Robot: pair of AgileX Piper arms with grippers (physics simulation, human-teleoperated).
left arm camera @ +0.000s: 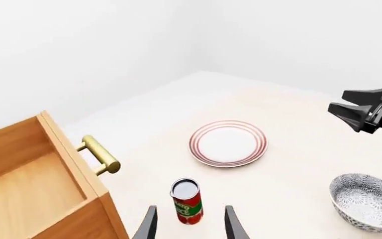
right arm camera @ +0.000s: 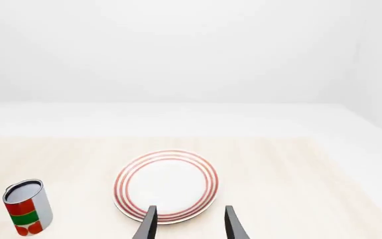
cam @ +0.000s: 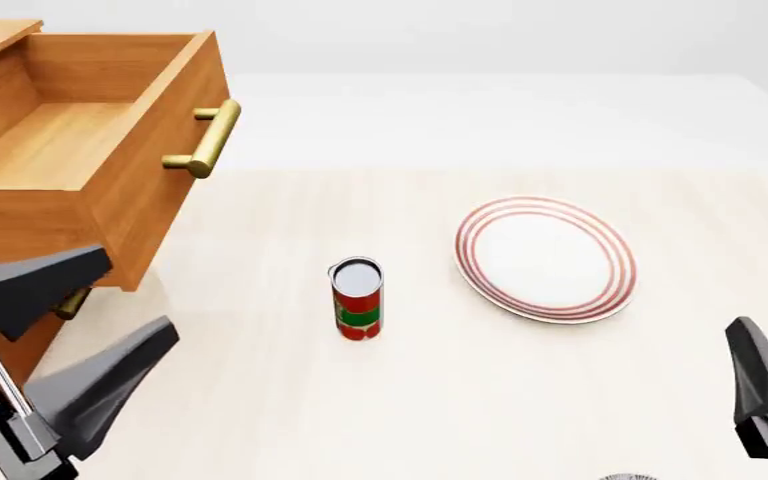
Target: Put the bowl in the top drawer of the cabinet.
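Note:
The bowl (left arm camera: 369, 201), white with a dense dark floral pattern, stands upright on the table near the right arm's side; in the front view only a sliver shows at the bottom edge. The cabinet (cam: 11, 330) is at the left, and its top drawer (cam: 57, 140) is pulled out, showing a bare wooden floor and a brass handle (cam: 204, 140). My left gripper (cam: 137, 292) hovers open beside the cabinet front, its fingers (left arm camera: 149, 224) framing a can. My right gripper (left arm camera: 340, 102) is open, above and apart from the bowl, holding nothing.
A red and green can (cam: 357, 298) stands upright mid-table. A flat red-ringed white plate (cam: 544, 258) lies to its right. The lower drawer's brass handle (cam: 72, 300) peeks out under the open drawer, behind my left gripper.

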